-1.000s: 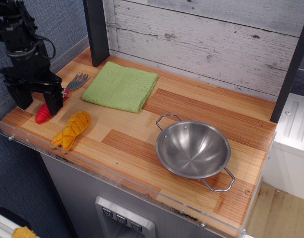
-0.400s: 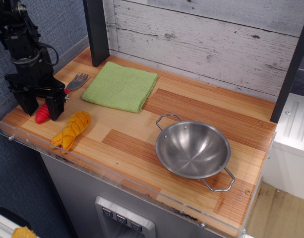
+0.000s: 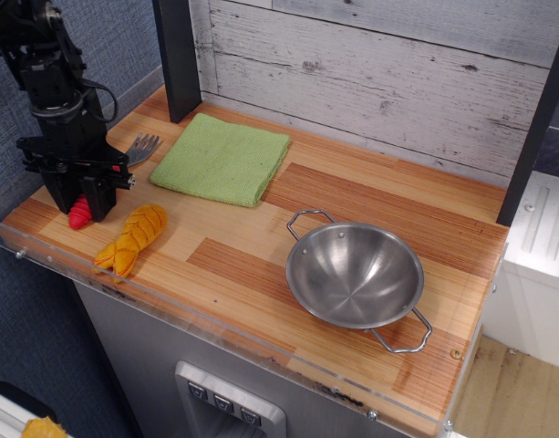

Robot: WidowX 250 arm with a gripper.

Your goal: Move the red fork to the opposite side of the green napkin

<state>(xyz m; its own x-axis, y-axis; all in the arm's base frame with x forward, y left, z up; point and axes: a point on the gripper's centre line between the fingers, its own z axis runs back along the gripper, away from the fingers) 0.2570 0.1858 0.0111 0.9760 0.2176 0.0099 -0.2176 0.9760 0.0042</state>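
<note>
Red fork (image 3: 81, 213) at worktop's left end, near front-left corner; long axis diagonal, red handle toward front edge, grey tines toward green napkin (image 3: 222, 157) at back-left. Gripper (image 3: 77, 203) directly over handle, fingers straddling it, narrowed; likely clenched on handle, contact hidden. Destination: napkin's far right side, toward steel bowl (image 3: 355, 275).

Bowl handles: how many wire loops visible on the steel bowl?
2. One handle is at the rim's far-left side, toward the green napkin; the other is at the near-right side of the steel bowl. None appear hidden.
</note>
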